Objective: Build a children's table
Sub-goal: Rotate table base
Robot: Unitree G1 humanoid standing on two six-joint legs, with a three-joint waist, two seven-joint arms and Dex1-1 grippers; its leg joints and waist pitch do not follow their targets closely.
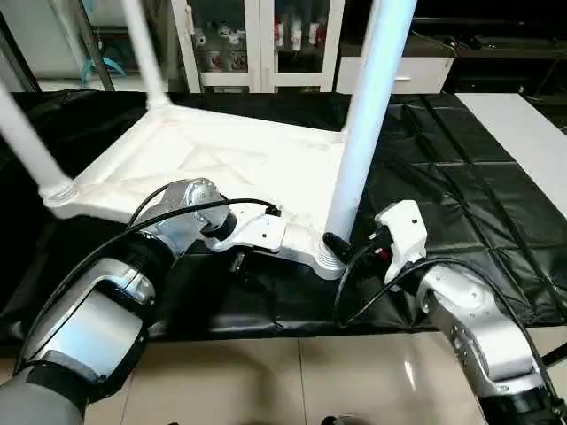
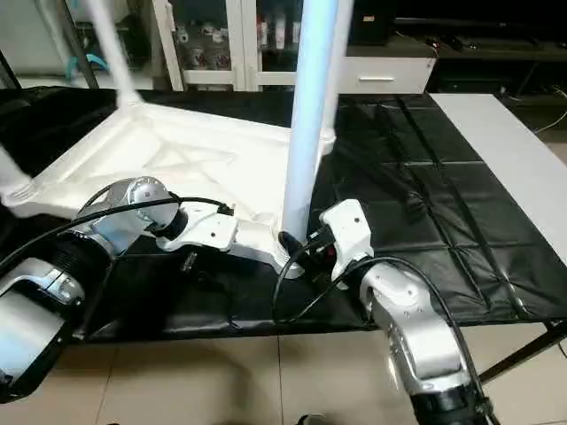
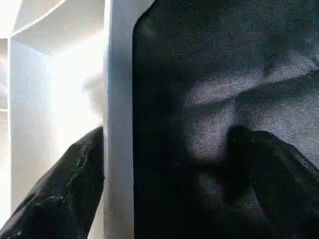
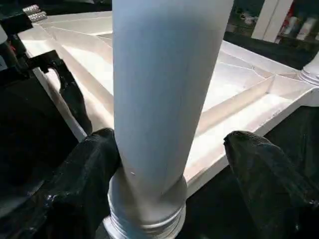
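Table top: the white table top [image 1: 221, 168] lies upside down on the black-covered counter [image 1: 461, 177], ribbed underside up.
Legs standing: four show — the near leg [image 1: 368, 124] in the corner socket closest to the robot, one leg [image 1: 142, 53] at each far corner, one leg [image 1: 27, 142] at the corner on the robot's left of the top.
Left gripper: the left gripper [image 1: 237, 261] sits at the top's near rim, its fingers [image 3: 55, 199] spread wide, one either side of the rim wall, not clamped.
Right gripper: the right gripper [image 4: 169, 189] brackets the near leg just above its socket, fingers well apart — one looks to touch the tube, the other stands clear, so nothing is gripped.
Step in hand: probably seating the near leg in its socket, with the top steadied at the rim.
Next move: likely closing on the leg and pressing or twisting it home while keeping it upright; a tilted push could shift the top.
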